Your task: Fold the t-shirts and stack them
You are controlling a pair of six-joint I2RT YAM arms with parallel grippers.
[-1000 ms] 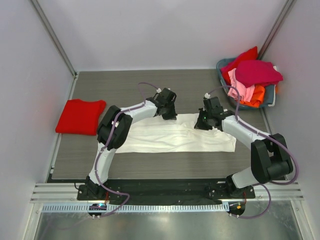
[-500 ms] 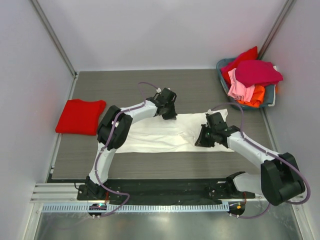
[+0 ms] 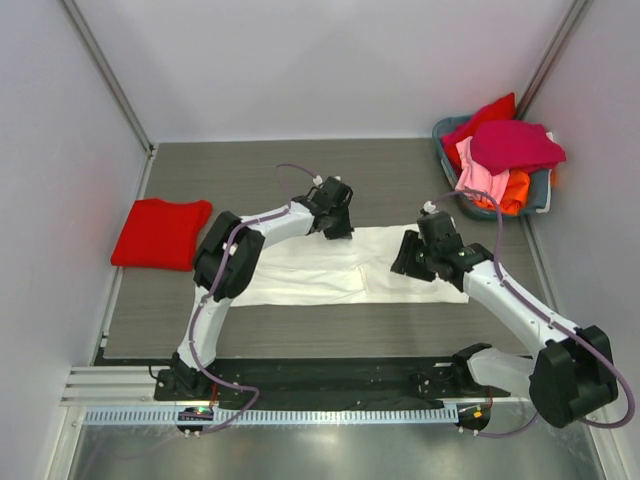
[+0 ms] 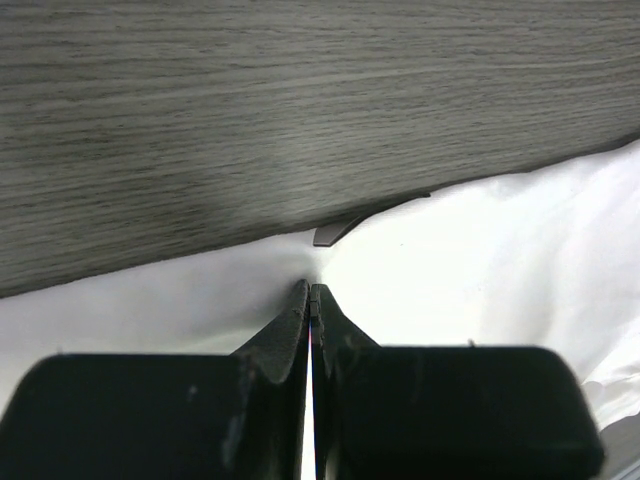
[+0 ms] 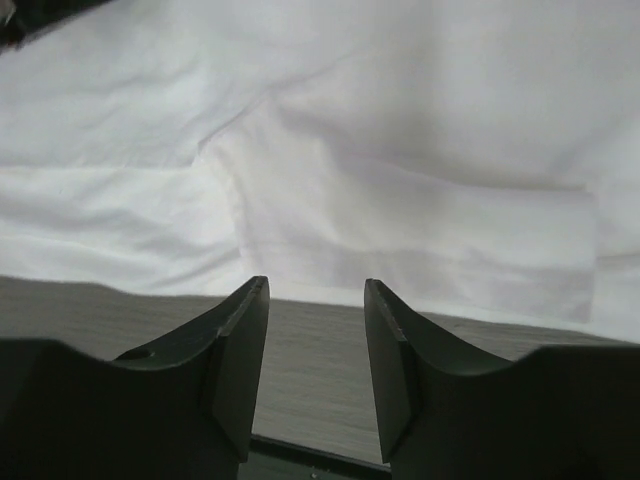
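Left gripper (image 4: 310, 292): fingers pressed together at far hem of white t-shirt (image 3: 320, 270); pinched cloth not clear. Right gripper (image 5: 315, 288): jaws apart, empty, above near hem.

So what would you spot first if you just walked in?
The big white t-shirt spread out in the middle. Then the bright red t-shirt folded at the left edge, and the basket in the far right corner, heaped with more t-shirts.
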